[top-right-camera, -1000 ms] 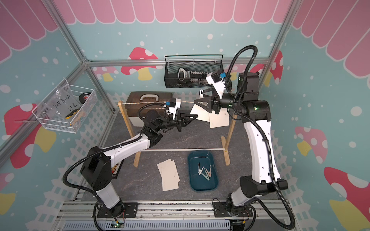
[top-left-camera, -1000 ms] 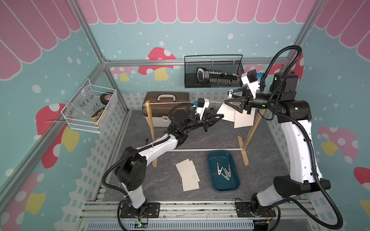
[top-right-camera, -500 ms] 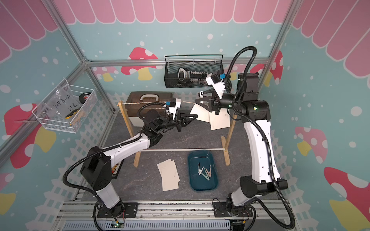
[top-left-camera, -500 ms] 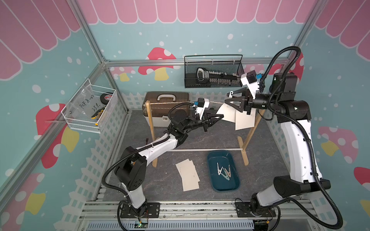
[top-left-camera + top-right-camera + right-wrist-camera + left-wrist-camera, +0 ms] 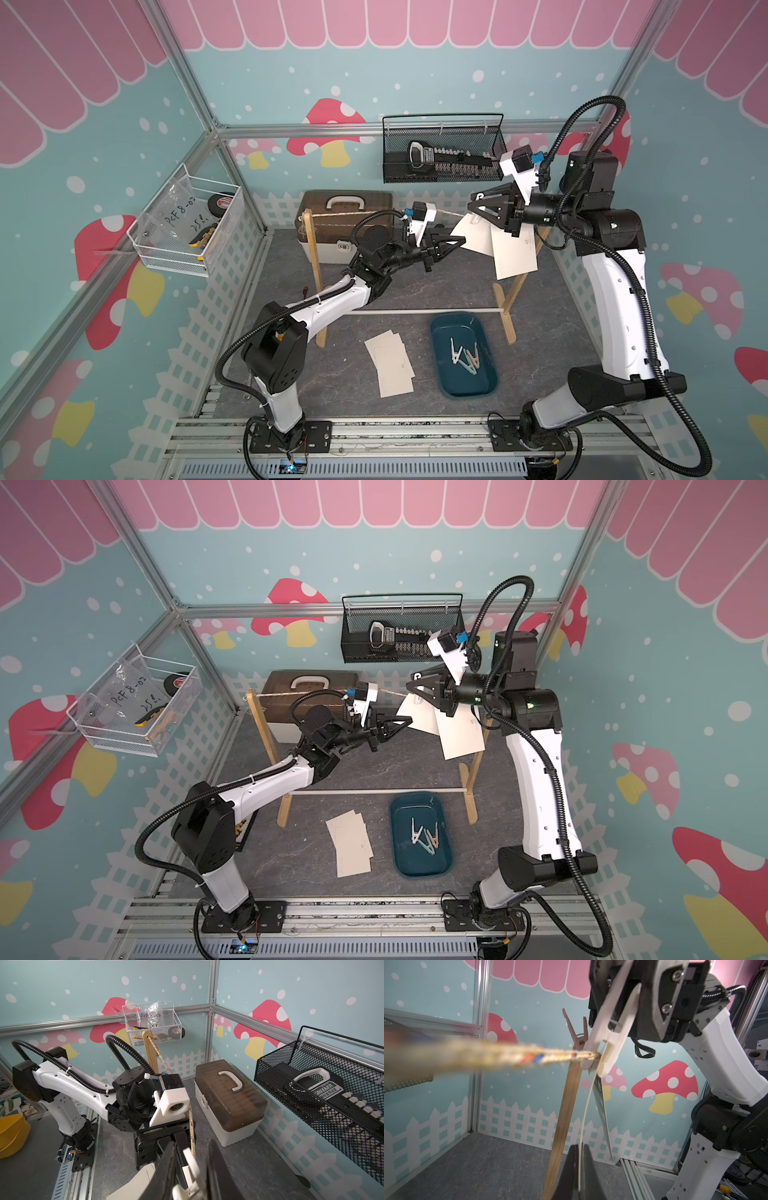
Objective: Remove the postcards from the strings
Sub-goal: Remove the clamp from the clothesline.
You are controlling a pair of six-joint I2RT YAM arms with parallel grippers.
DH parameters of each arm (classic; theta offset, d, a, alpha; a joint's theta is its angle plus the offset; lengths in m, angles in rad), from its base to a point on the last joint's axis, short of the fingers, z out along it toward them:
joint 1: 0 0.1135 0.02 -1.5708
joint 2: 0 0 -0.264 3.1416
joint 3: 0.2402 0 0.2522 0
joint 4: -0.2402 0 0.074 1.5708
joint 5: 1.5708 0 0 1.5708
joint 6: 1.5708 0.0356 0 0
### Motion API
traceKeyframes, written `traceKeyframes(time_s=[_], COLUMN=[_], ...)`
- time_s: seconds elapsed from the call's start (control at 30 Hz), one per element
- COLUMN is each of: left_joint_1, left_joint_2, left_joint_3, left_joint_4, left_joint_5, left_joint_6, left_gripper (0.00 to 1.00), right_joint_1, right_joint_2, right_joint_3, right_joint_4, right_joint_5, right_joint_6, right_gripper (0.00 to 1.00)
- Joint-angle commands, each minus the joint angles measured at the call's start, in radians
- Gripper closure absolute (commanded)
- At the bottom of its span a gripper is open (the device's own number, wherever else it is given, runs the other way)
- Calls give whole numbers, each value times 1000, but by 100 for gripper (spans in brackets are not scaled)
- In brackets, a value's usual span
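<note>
Off-white card nipped tight in left hand, hanging from twine
Right hand squeezes white peg at 1 o'clock; second card beside it

The postcards are matt paper, the string rough fuzzy twisted fibre, the uprights smooth pale wood, the peg smooth white plastic, the tray glossy blue plastic, the surface matt and stone-patterned
</note>
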Motion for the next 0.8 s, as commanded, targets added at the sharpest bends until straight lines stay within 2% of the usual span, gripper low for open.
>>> traceKeyframes(time_s=[0.0, 0.53, 0.77], left_joint_1=[3, 3, 2], left_joint_2=[17, 15, 5], left_joint_3=[35, 37, 6], left_joint_4=[-16, -49, -48], left_joint_5=[16, 15, -4], left_joint_6=[-26, -21, -17], left_gripper=[100, 100, 100], right_joint_1=[3, 4, 5], right_joint_2=[-39, -78, -91], right_joint_3=[-28, -95, -137], right_joint_4=[23, 167, 260], right_joint_5=[-21, 10, 38], right_joint_6=[6, 118, 191], right_gripper=[81, 99, 100])
